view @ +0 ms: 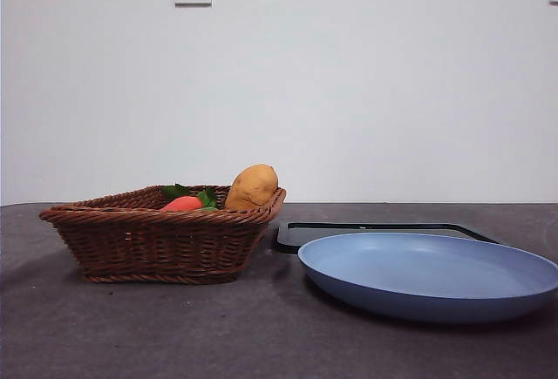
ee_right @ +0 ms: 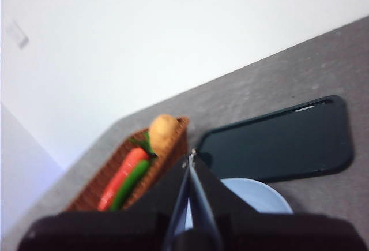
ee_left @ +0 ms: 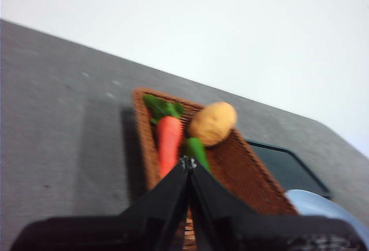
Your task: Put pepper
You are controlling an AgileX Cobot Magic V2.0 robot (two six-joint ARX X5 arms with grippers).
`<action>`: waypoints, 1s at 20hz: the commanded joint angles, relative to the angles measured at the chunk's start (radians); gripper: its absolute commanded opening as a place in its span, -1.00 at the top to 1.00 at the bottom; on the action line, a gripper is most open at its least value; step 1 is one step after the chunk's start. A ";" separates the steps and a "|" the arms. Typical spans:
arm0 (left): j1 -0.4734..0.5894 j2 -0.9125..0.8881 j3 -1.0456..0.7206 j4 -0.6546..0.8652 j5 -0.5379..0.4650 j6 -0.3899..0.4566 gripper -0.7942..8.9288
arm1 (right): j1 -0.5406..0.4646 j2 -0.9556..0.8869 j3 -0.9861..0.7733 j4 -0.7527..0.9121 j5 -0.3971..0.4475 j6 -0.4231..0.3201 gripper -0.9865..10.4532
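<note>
A brown wicker basket (view: 161, 244) stands on the dark grey table (view: 261, 335), and the pepper (ee_right: 130, 183) lies inside it, dark green and glossy, stretched out alongside a red-orange carrot (ee_right: 121, 176) with green leaves. In the left wrist view the pepper (ee_left: 197, 152) shows only partly, its near part hidden behind that arm's jaws, between the carrot (ee_left: 169, 145) and a tan potato (ee_left: 213, 123) that leans up at one end of the basket (ee_left: 242, 176). From the front the potato (view: 253, 186) rises above the basket's rim and the carrot (view: 183, 204) just peeks over it; the pepper itself cannot be made out there. Beside the basket lies a black tray (view: 375, 231), and in front of the tray sits a blue plate (view: 432, 274). The left gripper (ee_left: 188, 162) hangs above the table near the basket with its jaws together, holding nothing. The right gripper (ee_right: 191, 156) hovers short of the plate (ee_right: 259, 196) and the tray (ee_right: 277, 144), its jaws likewise closed on nothing. Neither arm shows in the front view.
</note>
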 commanded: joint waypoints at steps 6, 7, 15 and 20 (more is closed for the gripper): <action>0.002 0.100 0.187 -0.089 0.048 -0.032 0.82 | 0.002 0.156 0.169 0.012 -0.007 0.023 0.82; 0.002 0.132 0.216 -0.100 0.065 -0.024 0.82 | 0.002 0.185 0.195 0.008 -0.018 0.014 0.82; 0.002 0.440 0.472 -0.238 0.239 0.143 0.82 | 0.005 0.431 0.493 -0.289 -0.111 -0.182 0.82; 0.001 0.598 0.619 -0.366 0.343 0.258 0.82 | 0.023 0.586 0.709 -0.581 -0.109 -0.370 0.82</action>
